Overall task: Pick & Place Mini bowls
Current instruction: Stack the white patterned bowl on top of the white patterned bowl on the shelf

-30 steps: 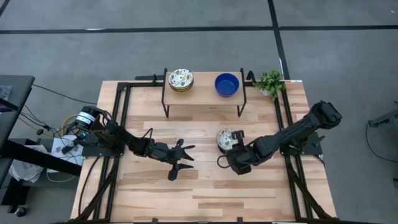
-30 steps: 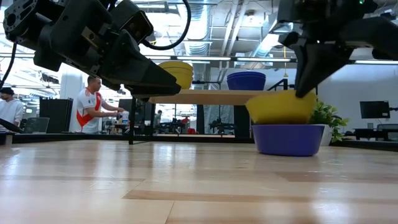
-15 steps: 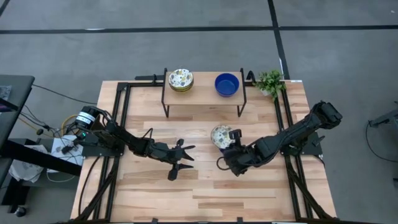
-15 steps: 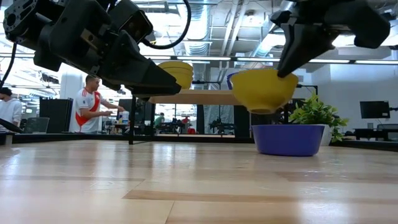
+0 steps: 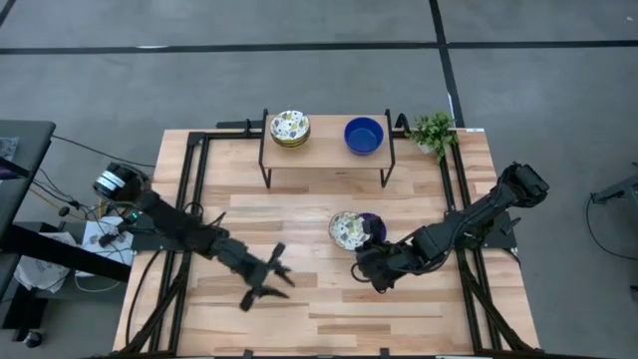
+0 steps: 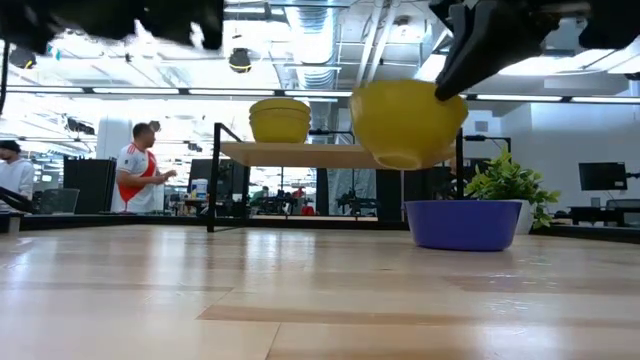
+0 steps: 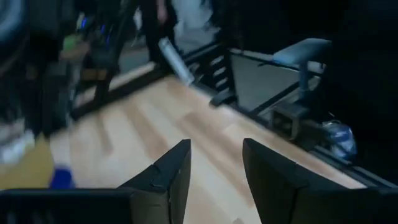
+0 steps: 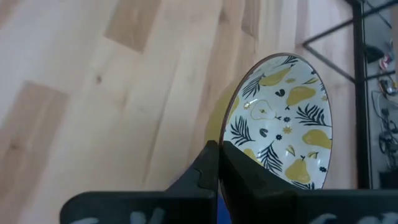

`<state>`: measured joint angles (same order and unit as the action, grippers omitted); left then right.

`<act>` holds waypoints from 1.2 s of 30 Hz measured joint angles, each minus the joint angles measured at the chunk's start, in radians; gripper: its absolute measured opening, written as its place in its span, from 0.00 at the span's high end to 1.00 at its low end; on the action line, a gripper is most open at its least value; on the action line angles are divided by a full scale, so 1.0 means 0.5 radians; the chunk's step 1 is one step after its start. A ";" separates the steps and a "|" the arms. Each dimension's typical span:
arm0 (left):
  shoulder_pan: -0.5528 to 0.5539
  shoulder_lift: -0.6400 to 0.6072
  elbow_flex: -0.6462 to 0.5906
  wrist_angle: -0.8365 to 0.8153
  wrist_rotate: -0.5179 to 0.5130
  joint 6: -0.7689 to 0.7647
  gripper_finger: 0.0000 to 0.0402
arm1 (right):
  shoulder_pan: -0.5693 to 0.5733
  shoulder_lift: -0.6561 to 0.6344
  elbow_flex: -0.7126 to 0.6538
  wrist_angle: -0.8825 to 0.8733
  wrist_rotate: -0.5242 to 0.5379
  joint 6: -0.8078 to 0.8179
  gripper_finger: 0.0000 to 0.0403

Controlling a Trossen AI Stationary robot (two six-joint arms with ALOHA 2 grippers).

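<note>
My right gripper (image 5: pixel 362 261) is shut on a mini bowl (image 5: pixel 346 229), white inside with yellow pears and dark leaves and yellow outside (image 6: pixel 405 122). It hangs above and beside a blue mini bowl (image 6: pixel 463 222) that stands on the table. On the shelf rest a stack of patterned bowls (image 5: pixel 289 127) and another blue bowl (image 5: pixel 363 135). My left gripper (image 5: pixel 261 284) is open over the near left part of the table, away from all bowls. My right gripper holds the patterned bowl by its rim (image 8: pixel 222 144). The rim is pinched between the two fingers, one finger (image 8: pixel 249 177) inside the bowl and the other (image 8: pixel 205 171) on its yellow outer wall. The bowl is lifted clear (image 6: pixel 405 122) and tilted.
A black-legged wooden shelf (image 5: pixel 326 150) stands at the far side of the table. A small green potted plant (image 5: pixel 433 131) sits at the far right corner. Black frame rails (image 5: pixel 194 189) run along both sides. People show in the room behind (image 6: pixel 145 175).
My right gripper has lifted the patterned bowl out of the blue bowl, carried it up and a little toward the table's left, and tipped it. The blue bowl has stayed on the table. My left arm has drawn back toward the near left edge, still open.
</note>
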<state>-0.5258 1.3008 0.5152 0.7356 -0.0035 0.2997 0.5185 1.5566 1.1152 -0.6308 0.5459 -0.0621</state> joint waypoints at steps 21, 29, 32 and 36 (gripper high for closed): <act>-0.109 -0.155 0.000 -0.139 -0.603 0.159 0.64 | 0.032 0.004 0.002 0.256 -0.167 -0.056 1.00; -0.110 -0.155 0.000 -0.239 -0.748 0.155 0.64 | 0.024 0.038 0.002 0.345 -0.254 -0.088 1.00; -0.112 -0.155 0.000 -0.247 -0.748 0.155 0.64 | 0.014 0.110 0.003 0.366 -0.275 -0.094 1.00; -0.110 -0.155 0.000 -0.260 -0.748 0.156 0.64 | -0.007 0.256 0.000 0.428 -0.327 -0.180 1.00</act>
<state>-0.5808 1.2232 0.5152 0.6058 -0.3775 0.3775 0.5149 1.6848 1.1152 -0.4169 0.3826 -0.1519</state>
